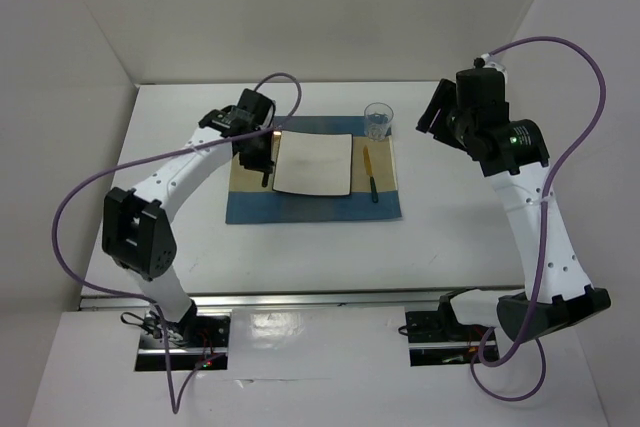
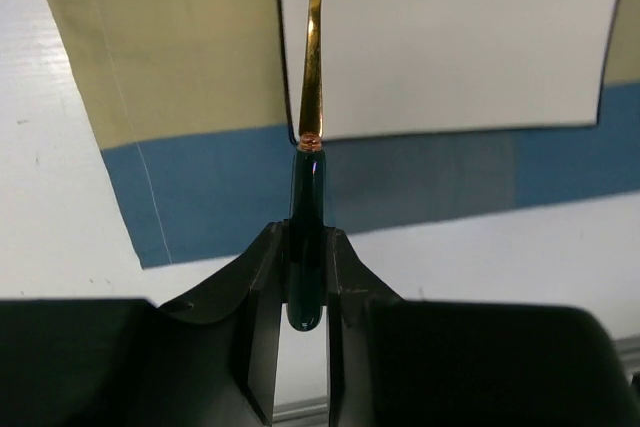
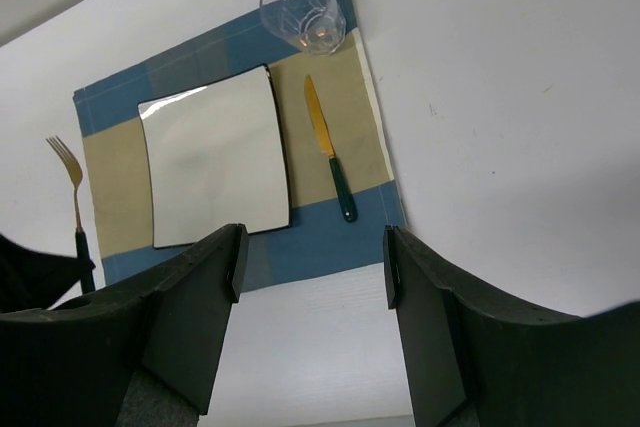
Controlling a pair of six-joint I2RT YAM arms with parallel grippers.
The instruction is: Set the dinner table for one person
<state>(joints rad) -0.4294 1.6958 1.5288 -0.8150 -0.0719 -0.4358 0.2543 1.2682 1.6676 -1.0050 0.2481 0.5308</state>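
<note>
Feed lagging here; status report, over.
Left pincer shut on gold fork with dark green handle, beside square white plate, over blue-and-tan cloth placemat on white dinner table. Right pincer open, empty, off to the right. Mat bare left of plate.

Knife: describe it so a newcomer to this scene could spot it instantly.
On the white table, find the blue-and-tan placemat holding a square white plate. The knife lies on the mat right of the plate, near the glass. Unlike the fork in the left gripper, it has a flat gold blade and lies free.
</note>
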